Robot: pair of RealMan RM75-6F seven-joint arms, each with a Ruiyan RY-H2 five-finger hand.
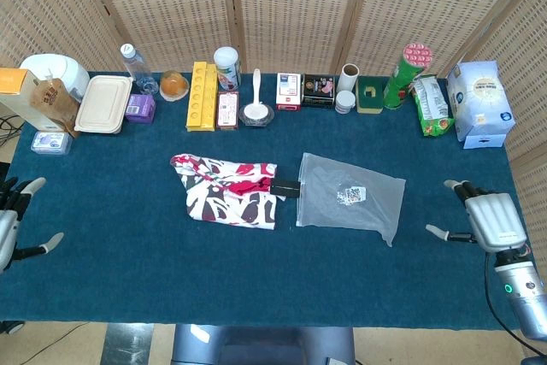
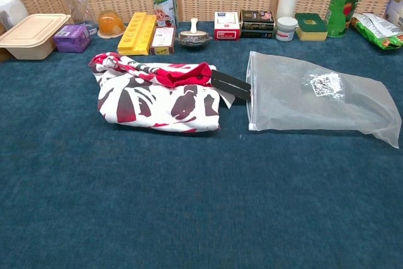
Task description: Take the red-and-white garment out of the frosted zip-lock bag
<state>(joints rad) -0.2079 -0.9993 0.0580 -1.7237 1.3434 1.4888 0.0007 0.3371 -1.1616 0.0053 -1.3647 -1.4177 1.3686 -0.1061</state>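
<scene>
The red-and-white garment (image 1: pixel 226 191) is laid outside the frosted zip-lock bag (image 1: pixel 350 200), well apart from both hands. The right hand (image 1: pixel 489 221) and left hand (image 1: pixel 8 230) are spread, nothing held. A black tag (image 1: pixel 286 186) bridges them.

Garment (image 1: pixel 228 191) out beside frosted bag (image 1: pixel 349 199) (robot hands apart).

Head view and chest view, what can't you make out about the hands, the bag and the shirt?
- Left hand: cut off by the head view's left edge; absent from the chest view.
- Right hand: outside the chest view's frame.
- Bag: the printed code on its label is too small to read in either view.
- Shirt: its black tag's far end near the bag's mouth is unclear; touching or not, cannot tell.
</scene>
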